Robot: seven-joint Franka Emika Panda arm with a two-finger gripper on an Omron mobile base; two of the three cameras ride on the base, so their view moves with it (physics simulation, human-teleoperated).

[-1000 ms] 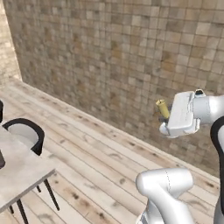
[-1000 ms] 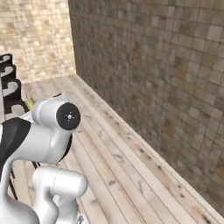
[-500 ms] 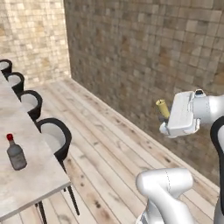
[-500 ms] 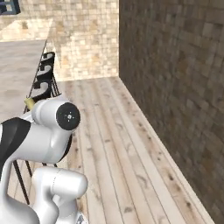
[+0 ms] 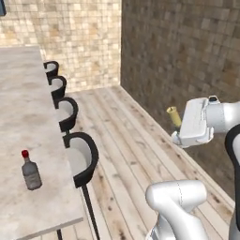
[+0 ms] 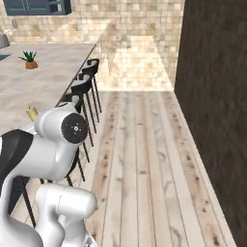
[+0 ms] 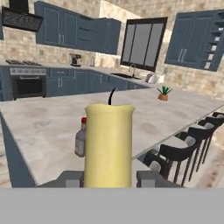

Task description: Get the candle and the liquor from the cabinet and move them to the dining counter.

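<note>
**Candle upright in grip, bottle on bench**

The end effector (image 7: pixel 108 178) holds the candle (image 7: pixel 108 144) upright between its fingers, wick up. The liquor (image 5: pixel 31 169) stands upright near the bench (image 5: pixel 18 117) corner. Black stools (image 5: pixel 70 122) line its right edge; open plank floor (image 6: pixel 144 159) runs right.

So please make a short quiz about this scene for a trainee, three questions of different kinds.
1. True or false: the liquor stands upright on the dining counter.
2. What is between the fingers of the gripper?
A. a paper-towel roll
B. the candle
C. nothing
3. Fill in: near the counter's far end stands a small potted ___.

Key: 1 true; 2 B; 3 plant.
</note>
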